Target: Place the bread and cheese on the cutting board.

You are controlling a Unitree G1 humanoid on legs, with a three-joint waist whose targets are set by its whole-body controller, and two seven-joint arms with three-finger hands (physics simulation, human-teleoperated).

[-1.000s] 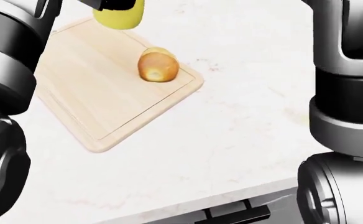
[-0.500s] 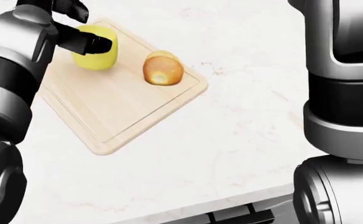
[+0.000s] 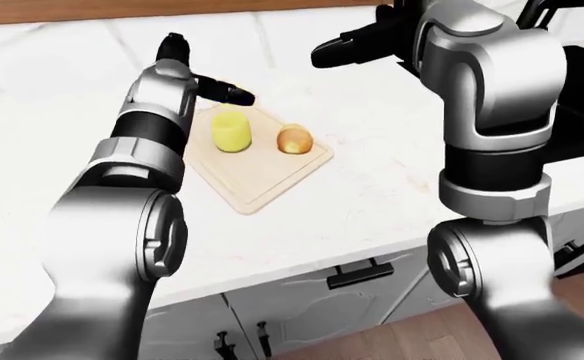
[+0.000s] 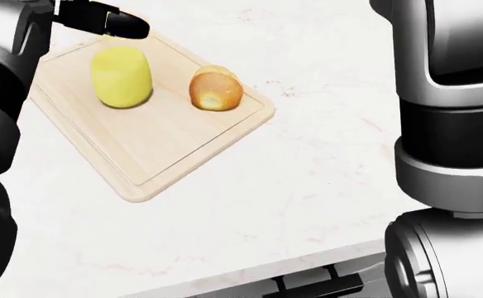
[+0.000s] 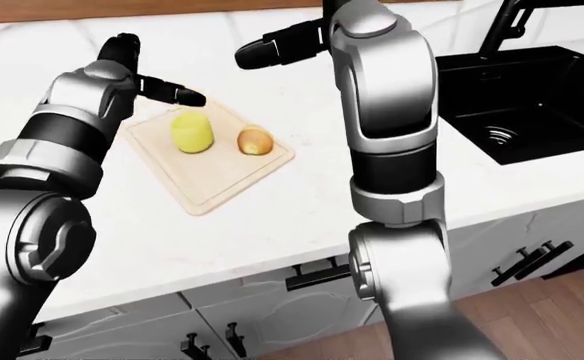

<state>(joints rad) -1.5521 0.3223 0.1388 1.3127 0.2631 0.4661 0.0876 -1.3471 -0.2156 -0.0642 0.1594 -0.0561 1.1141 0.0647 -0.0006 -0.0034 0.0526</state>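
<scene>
A pale wooden cutting board (image 4: 150,146) lies on the white marble counter. A yellow block of cheese (image 4: 121,77) stands on its upper left part. A round bread roll (image 4: 216,89) lies on it to the right of the cheese. My left hand (image 5: 167,90) hovers above and left of the cheese, fingers open, holding nothing; it also shows in the head view (image 4: 101,22). My right hand (image 5: 267,45) is raised high over the counter, above the board, open and empty.
A black sink (image 5: 532,97) with a black faucet is set in the counter at the right. The counter's near edge (image 4: 250,273) runs over white cabinets with black handles (image 5: 317,274). Wood floor shows at the lower right.
The cheese came down from my left hand onto the board and now stands free. My left hand has opened and lifted up and away to the upper left.
</scene>
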